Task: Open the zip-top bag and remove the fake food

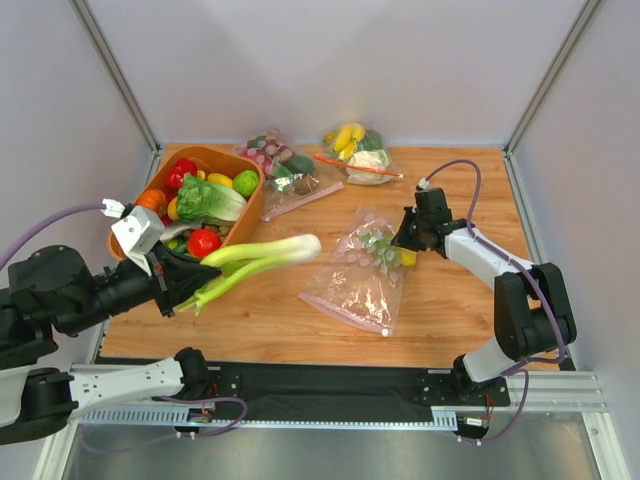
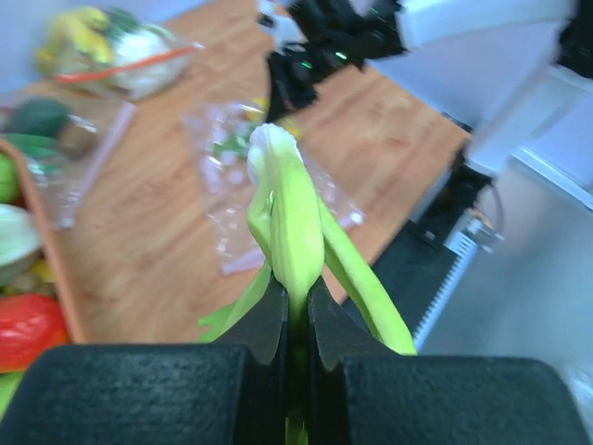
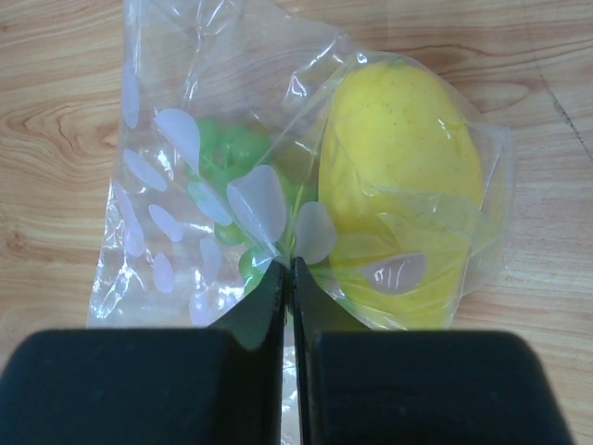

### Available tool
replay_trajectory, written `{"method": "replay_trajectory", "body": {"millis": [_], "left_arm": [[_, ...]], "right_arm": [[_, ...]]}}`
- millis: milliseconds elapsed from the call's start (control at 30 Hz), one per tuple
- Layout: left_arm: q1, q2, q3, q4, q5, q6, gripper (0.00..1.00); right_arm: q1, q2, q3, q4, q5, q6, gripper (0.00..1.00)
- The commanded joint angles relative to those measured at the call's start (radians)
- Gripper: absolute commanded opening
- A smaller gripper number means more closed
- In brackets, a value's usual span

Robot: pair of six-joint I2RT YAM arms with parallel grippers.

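Note:
The zip-top bag (image 1: 362,275) lies on the table, clear with pale dots and a pink zip strip at its near edge. My right gripper (image 1: 407,237) is shut on the bag's plastic at its far end (image 3: 289,261). Inside show the yellow lemon-like piece (image 3: 398,148) and the green grapes (image 3: 232,153). My left gripper (image 1: 178,280) is shut on the long pale-green leafy stalk (image 1: 255,258) and holds it in the air left of the bag, white base pointing toward the bag. In the left wrist view the stalk (image 2: 292,213) runs out from between my fingers.
An orange bin (image 1: 248,175) with lettuce, tomato and peppers stands at the left rear. A clear bag with dark grapes (image 1: 280,165) and a clear bag with banana and cauliflower (image 1: 358,152) lie at the back. The table's near edge runs just below the zip-top bag.

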Motion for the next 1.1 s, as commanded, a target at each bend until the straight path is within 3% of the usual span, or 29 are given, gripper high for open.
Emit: {"method": "replay_trajectory", "body": {"millis": [0,167,233,733,1067], "left_arm": [[0.004,0.019,-0.024,0.120,-0.272,0.095,0.00],[0.005,0.102,-0.044,0.295,-0.487,0.261,0.00],[0.019,0.128,-0.041,0.362,-0.498,0.296,0.00],[0.707,0.390,-0.006,0.532,0.088,0.220,0.00],[0.844,0.515,0.007,0.606,0.129,0.215,0.00]], "right_arm": [[-0.005,0.017,0.025,0.051,-0.019,-0.002,0.00],[-0.005,0.015,0.026,0.055,-0.032,-0.004,0.00],[-0.005,0.014,0.028,0.058,-0.042,-0.005,0.00],[-0.005,0.009,0.009,0.064,-0.068,-0.019,0.00],[-0.005,0.018,0.002,0.074,-0.089,-0.016,0.00]]}}
